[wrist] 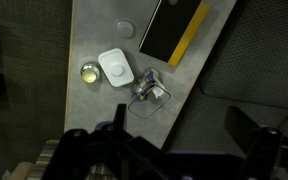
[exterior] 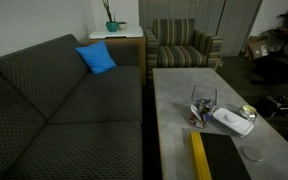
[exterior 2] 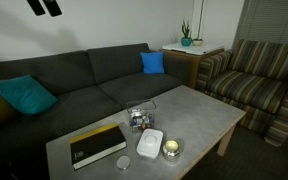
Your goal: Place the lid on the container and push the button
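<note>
Gripper (wrist: 179, 128) comes into the wrist view from 6 o'clock, jaws spread wide, pointing straight down. In an exterior view only its two dark fingers (exterior 2: 52, 8) show, at 11 o'clock on the frame edge.

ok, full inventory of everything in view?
sofa: 1, dark grey, along wall
coffee table: 1, grey, before sofa
container: 1, clear, mid table
lid: 1, white, on table beside container
tin: 1, yellowish, on table beside lid
book: 1, black and yellow, table end
disc: 1, pale, table edge near book
blue cushion: 1, blue, on sofa
teal cushion: 1, teal, on sofa
armchair: 1, striped, beside sofa
plant: 1, green, on side table
tool: 1, dark, open, top of exterior view
</note>
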Controlling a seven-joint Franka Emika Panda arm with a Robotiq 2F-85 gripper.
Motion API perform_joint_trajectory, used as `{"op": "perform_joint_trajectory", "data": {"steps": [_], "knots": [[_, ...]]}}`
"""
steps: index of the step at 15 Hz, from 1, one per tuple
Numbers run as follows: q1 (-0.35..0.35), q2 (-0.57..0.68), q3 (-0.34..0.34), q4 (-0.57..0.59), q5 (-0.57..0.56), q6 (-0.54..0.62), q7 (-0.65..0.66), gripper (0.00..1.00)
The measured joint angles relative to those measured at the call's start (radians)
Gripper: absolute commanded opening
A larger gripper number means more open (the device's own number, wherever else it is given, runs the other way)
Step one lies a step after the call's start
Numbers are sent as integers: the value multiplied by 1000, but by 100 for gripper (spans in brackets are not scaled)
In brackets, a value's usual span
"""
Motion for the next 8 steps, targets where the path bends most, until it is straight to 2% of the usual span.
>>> {"op": "perform_joint_trajectory", "data": {"steps": [4,8], "knots": [[17,101,-85,-1,29,92,-119,100],[16,110,-85,3,29,96,-120,100]]}}
